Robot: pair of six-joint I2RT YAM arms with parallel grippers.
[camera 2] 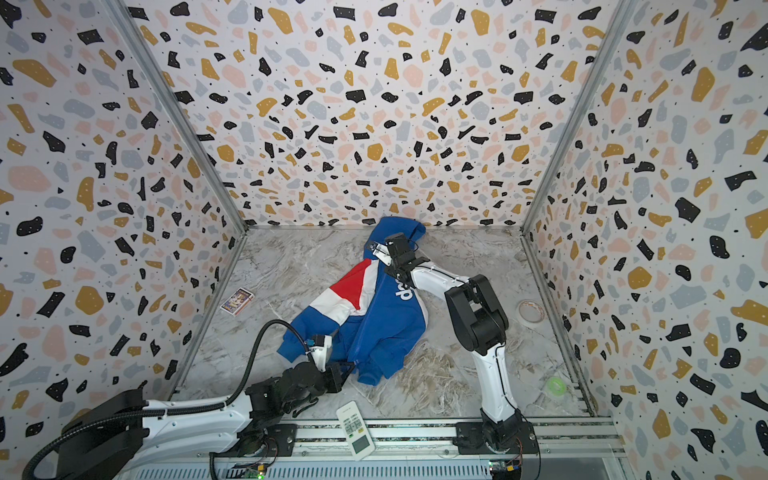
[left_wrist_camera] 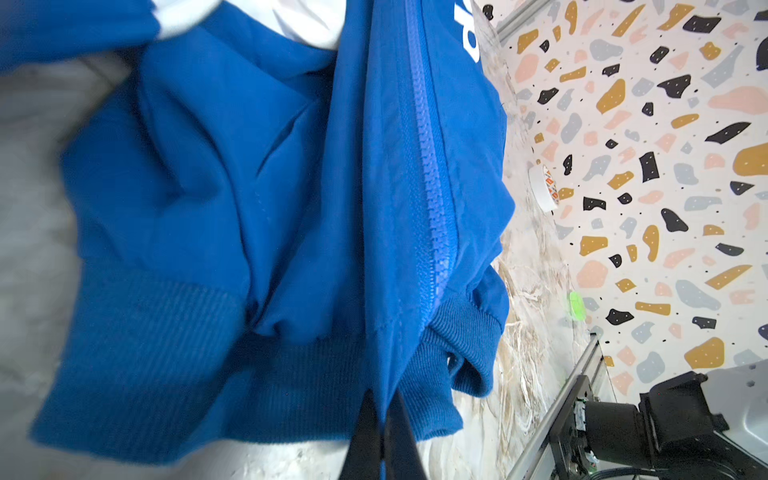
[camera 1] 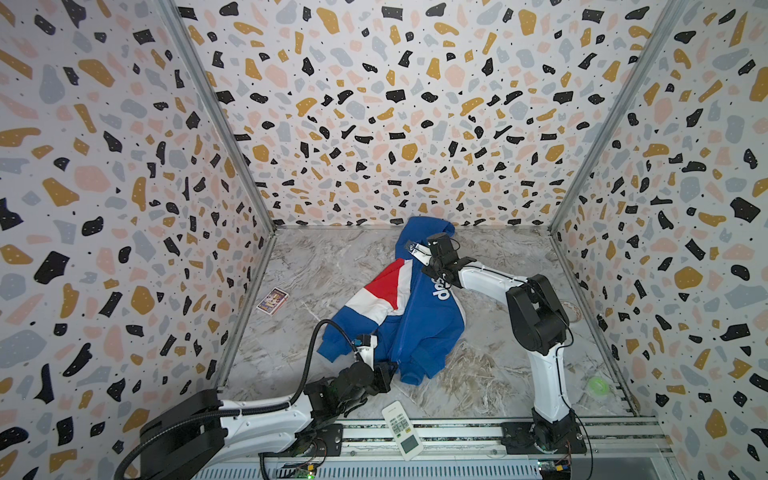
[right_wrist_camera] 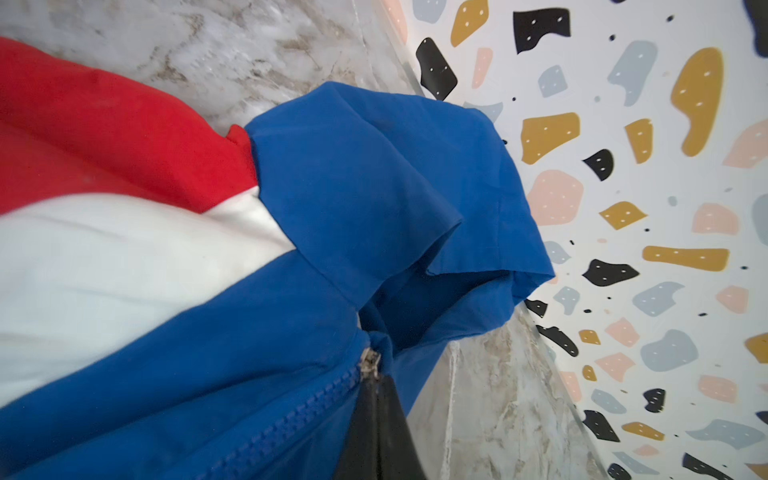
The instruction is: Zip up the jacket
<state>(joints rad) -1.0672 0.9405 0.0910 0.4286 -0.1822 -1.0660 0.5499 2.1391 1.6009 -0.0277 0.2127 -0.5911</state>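
Soft royal-blue hooded fabric jacket (camera 1: 419,316) with red and white bands, crumpled mid-way across a veined grey marble desk (camera 1: 478,374).
Its long axis runs front to back: hood at the back edge, ribbed hem frontward. Left gripper (left_wrist_camera: 382,399) is clamped on the hem, right gripper (right_wrist_camera: 376,384) clamped on the metal zipper pull (right_wrist_camera: 370,360) at the collar.

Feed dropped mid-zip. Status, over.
Left gripper shut on jacket hem. Right gripper shut on zipper pull, up at the hood. Nothing in the way.
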